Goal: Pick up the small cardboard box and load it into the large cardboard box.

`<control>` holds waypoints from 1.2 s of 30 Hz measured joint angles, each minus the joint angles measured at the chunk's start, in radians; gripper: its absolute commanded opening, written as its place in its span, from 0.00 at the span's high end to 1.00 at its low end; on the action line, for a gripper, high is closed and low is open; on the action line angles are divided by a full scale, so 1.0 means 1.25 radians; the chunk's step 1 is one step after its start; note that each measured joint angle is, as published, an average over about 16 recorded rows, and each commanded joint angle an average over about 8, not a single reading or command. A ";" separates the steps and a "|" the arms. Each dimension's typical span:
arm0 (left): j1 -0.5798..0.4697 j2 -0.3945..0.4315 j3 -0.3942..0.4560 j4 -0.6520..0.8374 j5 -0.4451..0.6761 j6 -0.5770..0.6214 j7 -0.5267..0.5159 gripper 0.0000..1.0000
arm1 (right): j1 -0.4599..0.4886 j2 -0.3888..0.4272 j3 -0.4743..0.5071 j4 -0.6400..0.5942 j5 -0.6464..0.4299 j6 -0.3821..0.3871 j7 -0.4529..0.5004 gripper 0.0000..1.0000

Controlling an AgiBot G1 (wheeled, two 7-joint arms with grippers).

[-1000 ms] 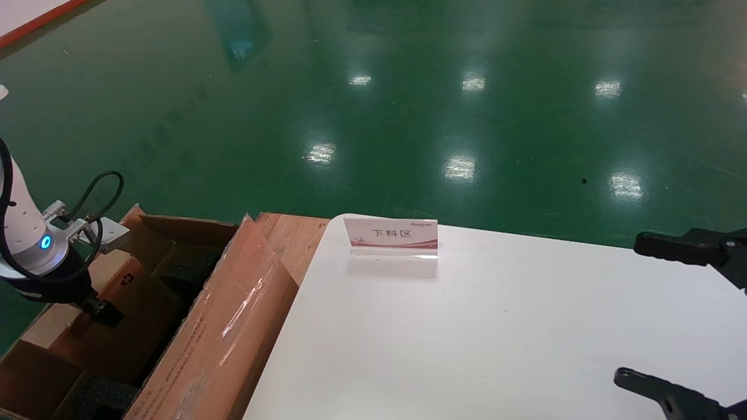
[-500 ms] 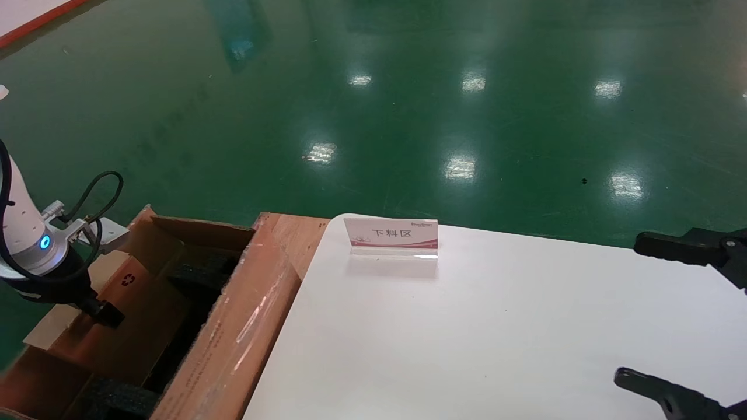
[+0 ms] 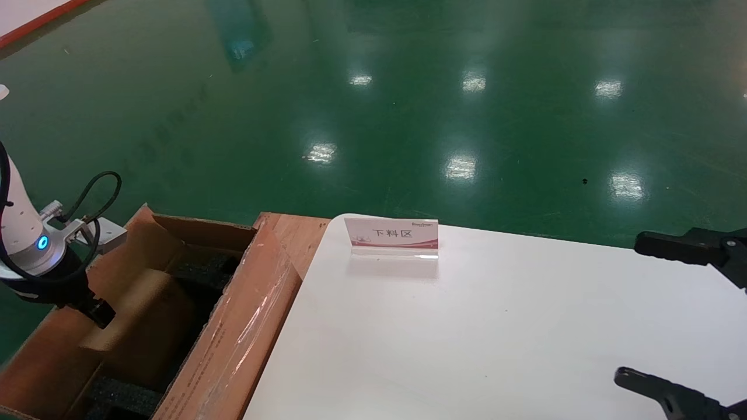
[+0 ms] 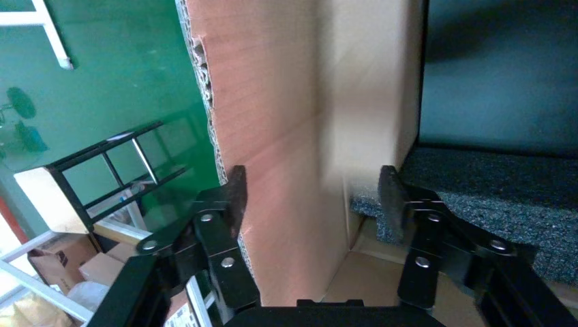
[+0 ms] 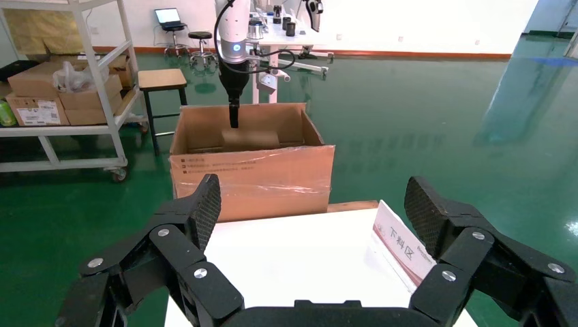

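The small cardboard box (image 3: 140, 303) leans tilted inside the large cardboard box (image 3: 245, 326), pale narrow side up, just beside my left gripper (image 3: 102, 315). In the left wrist view the left gripper (image 4: 313, 194) is open, its fingers wide apart over the carton's reddish wall (image 4: 272, 136), with a pale blurred face of the small box (image 4: 368, 102) beyond. Nothing is gripped. The right wrist view shows the carton (image 5: 252, 174), the small box (image 5: 250, 139) in it and the left gripper (image 5: 234, 117) above. My right gripper (image 3: 633, 309) is open and empty over the table's right side.
Black foam blocks (image 4: 477, 191) line the carton's inside. A shiny taped flap (image 3: 257, 315) leans against the white table (image 3: 467, 338). A sign stand (image 3: 392, 238) sits at the table's far edge. A wooden edge (image 3: 292, 233) lies between the carton and the white table. Green floor lies all around.
My left gripper has let go of the small box. The box has dropped and tipped inside the carton, its recycling mark no longer showing. The taped flap has shifted. The right arm has not moved.
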 measured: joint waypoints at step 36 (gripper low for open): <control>-0.100 0.002 -0.269 -0.262 -0.035 -0.167 0.190 0.00 | 0.001 0.000 -0.001 -0.001 0.000 0.000 -0.001 0.00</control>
